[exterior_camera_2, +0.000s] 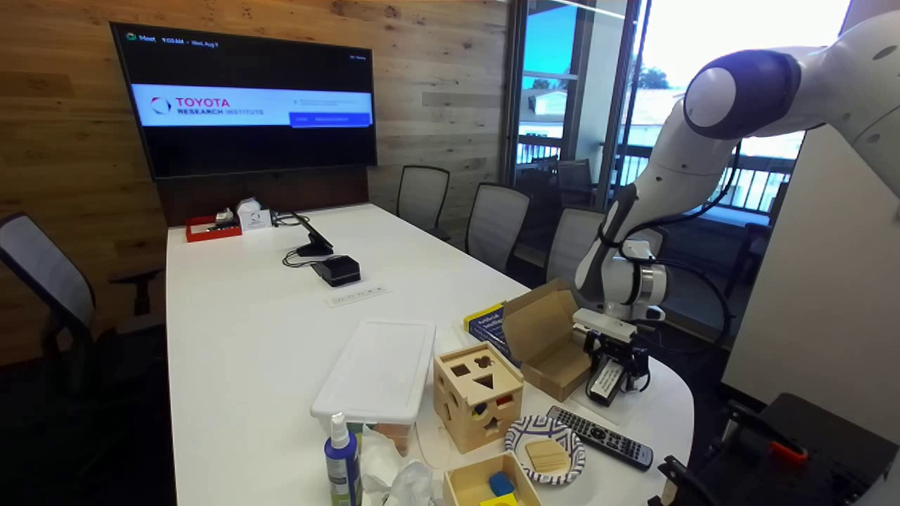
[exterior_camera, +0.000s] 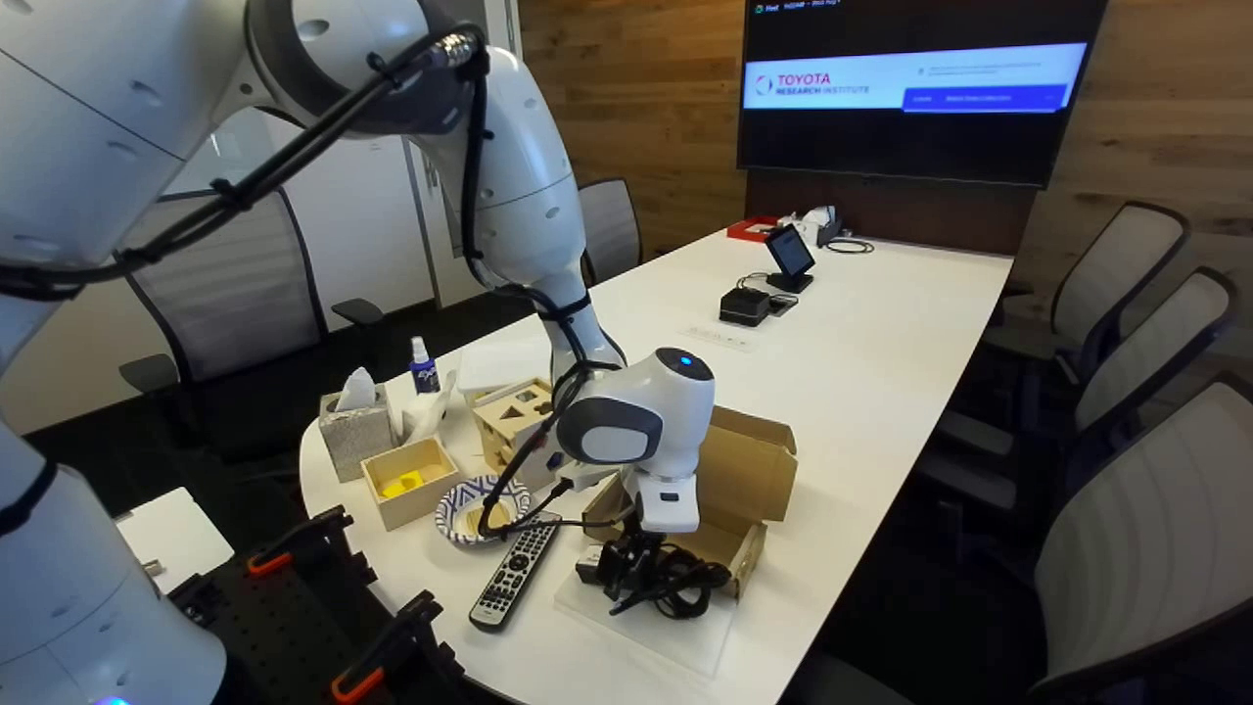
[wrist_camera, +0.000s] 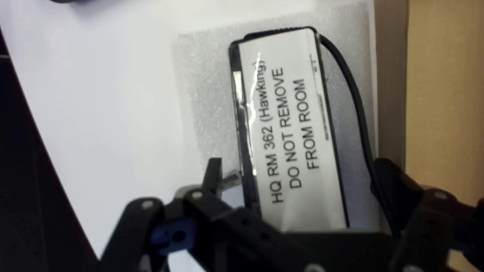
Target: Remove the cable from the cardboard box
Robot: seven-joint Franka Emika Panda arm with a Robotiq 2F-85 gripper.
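Observation:
The cable is a black coiled cord (exterior_camera: 685,587) with a black power brick that bears a white label (wrist_camera: 287,132). The labelled brick also shows in an exterior view (exterior_camera_2: 607,383). It is outside the cardboard box, beside its wall, over a pale foam sheet (wrist_camera: 204,94); whether it rests there I cannot tell. The brown cardboard box (exterior_camera: 749,460) stands with its lid up, also seen in an exterior view (exterior_camera_2: 538,327) and the wrist view (wrist_camera: 446,94). My gripper (wrist_camera: 297,168) is open around the brick, with gaps on both sides. The cord passes by the right fingertip.
A remote (exterior_camera: 514,578) and a patterned bowl (exterior_camera_2: 517,439) lie near the box. A wooden shape cube (exterior_camera_2: 478,393), a small wooden tray (exterior_camera: 440,490), a lidded plastic bin (exterior_camera_2: 380,365) and a blue book (exterior_camera_2: 489,327) stand around it. The table edge is close to the gripper.

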